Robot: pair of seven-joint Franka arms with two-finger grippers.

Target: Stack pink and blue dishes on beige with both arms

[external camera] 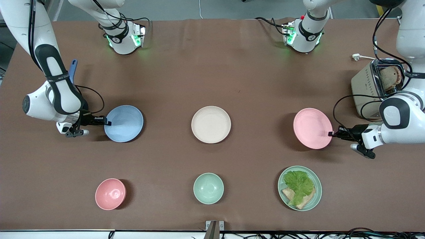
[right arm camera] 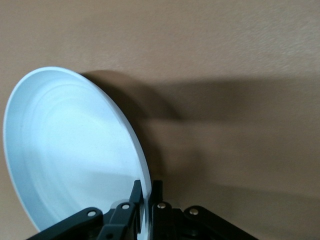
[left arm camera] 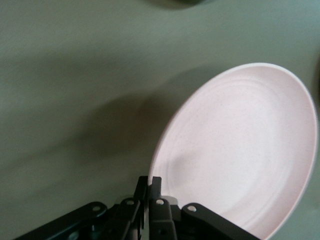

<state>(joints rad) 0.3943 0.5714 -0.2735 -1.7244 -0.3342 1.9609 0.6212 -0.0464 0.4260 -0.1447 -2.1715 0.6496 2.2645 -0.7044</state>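
Note:
The beige plate (external camera: 211,124) lies flat at the table's middle. My left gripper (external camera: 332,133) is shut on the rim of the pink plate (external camera: 312,128), which is lifted off the table toward the left arm's end and casts a shadow below it. In the left wrist view the pink plate (left arm camera: 240,150) is tilted, its rim pinched at my left gripper (left arm camera: 152,181). My right gripper (external camera: 107,122) is shut on the rim of the blue plate (external camera: 124,123), still on the table at the right arm's end. The right wrist view shows the blue plate (right arm camera: 70,150) at my right gripper (right arm camera: 147,186).
A pink bowl (external camera: 110,194), a mint-green bowl (external camera: 208,188) and a mint-green plate (external camera: 314,196) with lettuce and bread stand in a row nearer the front camera. A toaster (external camera: 377,87) with bread sits at the left arm's end. A blue utensil (external camera: 73,70) lies by the right arm.

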